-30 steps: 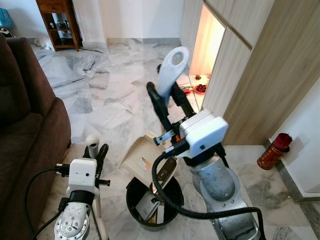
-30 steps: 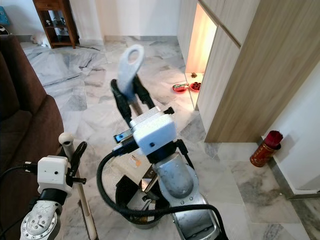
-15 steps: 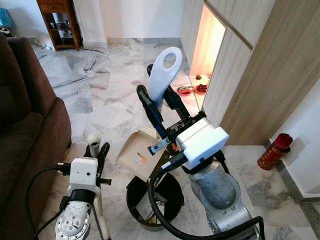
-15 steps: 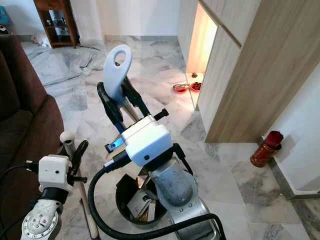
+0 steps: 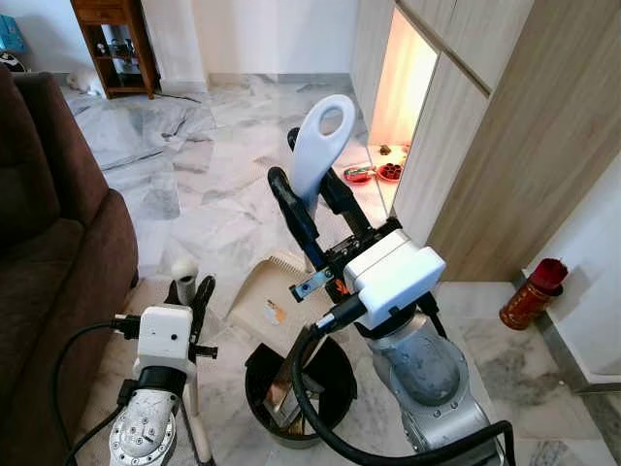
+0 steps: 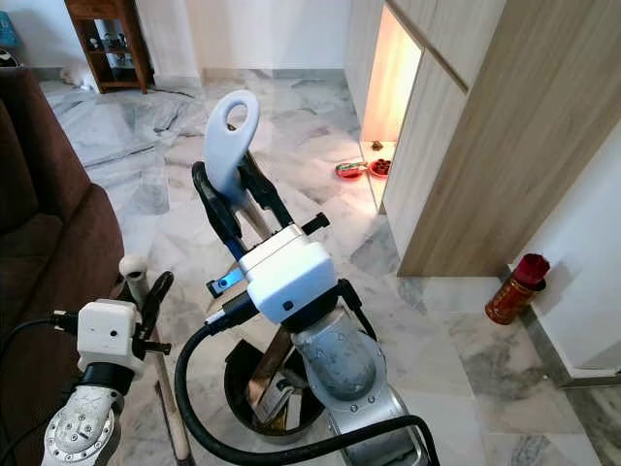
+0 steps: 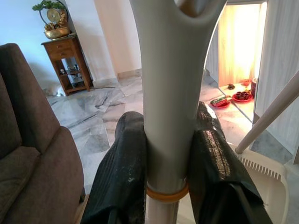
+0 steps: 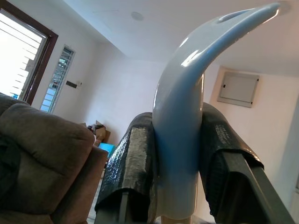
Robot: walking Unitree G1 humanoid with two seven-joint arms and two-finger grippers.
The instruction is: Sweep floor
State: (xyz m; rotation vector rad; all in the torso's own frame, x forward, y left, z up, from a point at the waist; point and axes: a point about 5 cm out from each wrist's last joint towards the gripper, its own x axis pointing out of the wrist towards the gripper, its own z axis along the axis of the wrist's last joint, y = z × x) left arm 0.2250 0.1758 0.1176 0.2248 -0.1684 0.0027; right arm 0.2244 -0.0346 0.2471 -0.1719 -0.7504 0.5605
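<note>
My right gripper [image 5: 312, 201] is shut on the pale loop handle of the dustpan [image 5: 323, 146], well above the floor. The beige pan [image 5: 260, 299] hangs tilted over a black bin [image 5: 338, 361] that holds scraps of paper. In the right wrist view both black fingers [image 8: 131, 163] press against the dustpan handle [image 8: 182, 140]. At lower left, my left gripper [image 5: 188, 294] is shut on the upright broom handle [image 5: 183, 269]. The left wrist view has the broom handle [image 7: 170, 93] clamped between the fingers [image 7: 124, 168], with the pan [image 7: 261, 182] beyond.
A brown sofa [image 5: 49, 223] lines the left side. Wooden cabinets [image 5: 505, 136] with a lit niche stand on the right, red dishes [image 5: 374, 175] on the floor before them. A red cylinder [image 5: 529, 291] stands by the right wall. Open marble floor [image 5: 223, 175] lies ahead.
The right gripper swung the dustpan handle a little left and higher, tipping the pan over the bin, then held nearly still. The left gripper and broom barely moved.
</note>
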